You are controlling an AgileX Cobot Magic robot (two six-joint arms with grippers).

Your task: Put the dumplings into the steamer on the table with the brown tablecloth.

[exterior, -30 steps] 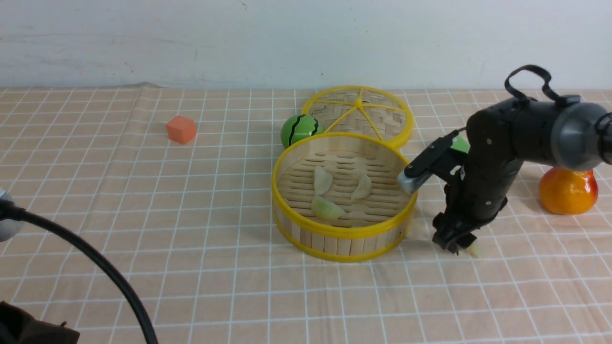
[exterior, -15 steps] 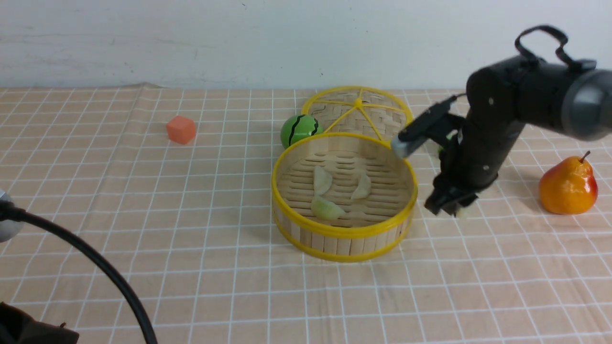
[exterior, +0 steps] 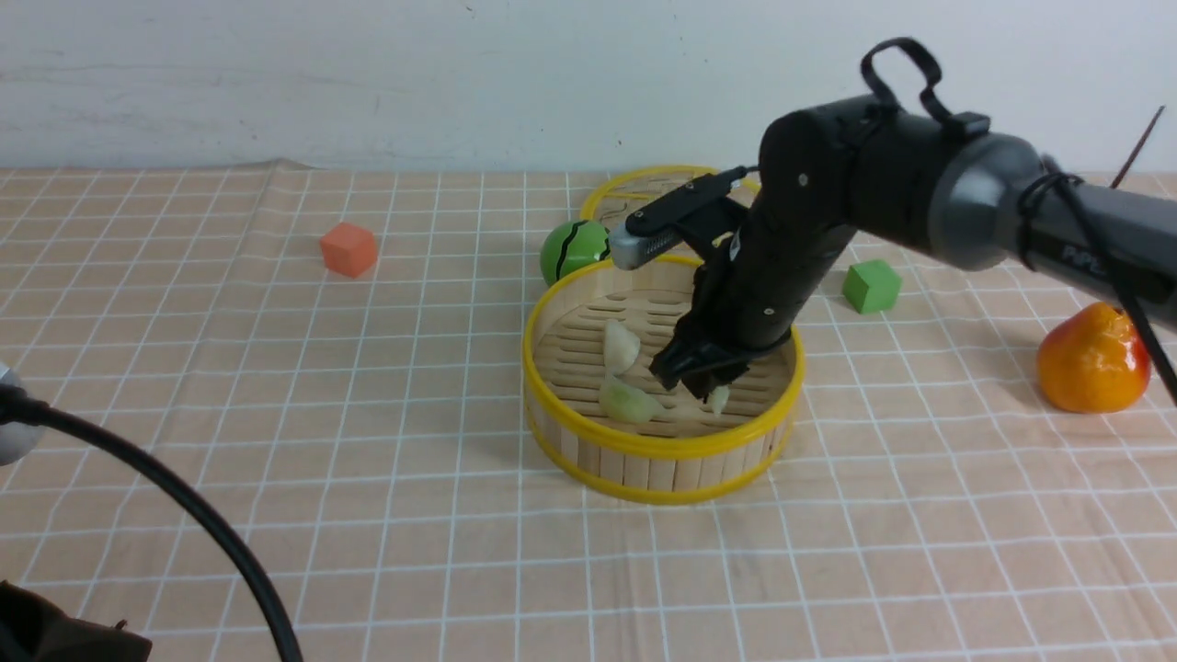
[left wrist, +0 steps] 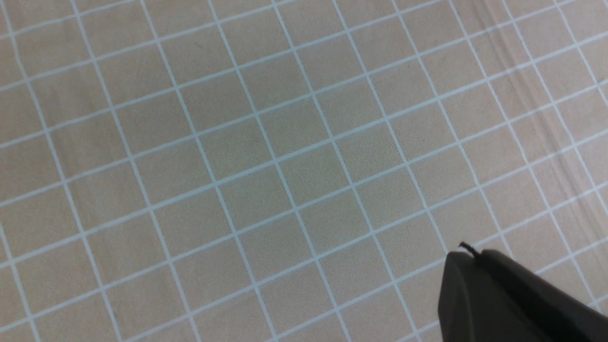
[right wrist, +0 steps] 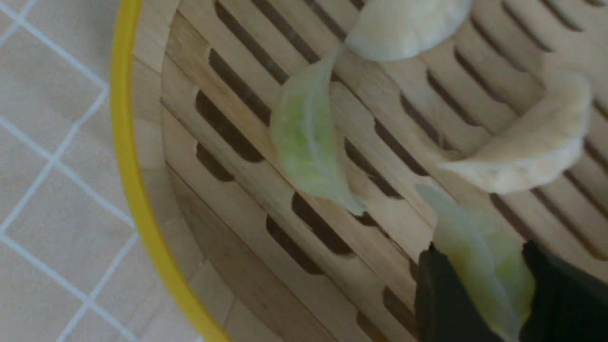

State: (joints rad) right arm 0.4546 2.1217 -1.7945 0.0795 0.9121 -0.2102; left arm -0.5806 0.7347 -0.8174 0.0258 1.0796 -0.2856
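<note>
We see the brown tablecloth (left wrist: 266,156) filling almost the whole left wrist view, a light tan fabric crossed by thin white lines (left wrist: 331,141) that form a grid of squares. The grid runs slanted across the picture, not square to its edges. Toward 1 side, a few faint creases (left wrist: 546,137) cross the cloth as soft darker streaks, passing over several squares. In 1 corner a dark, rounded part of the left gripper (left wrist: 503,299) covers the cloth; we see only this 1 matte black piece. A thin dark strand (left wrist: 465,246) sticks out from its tip.
</note>
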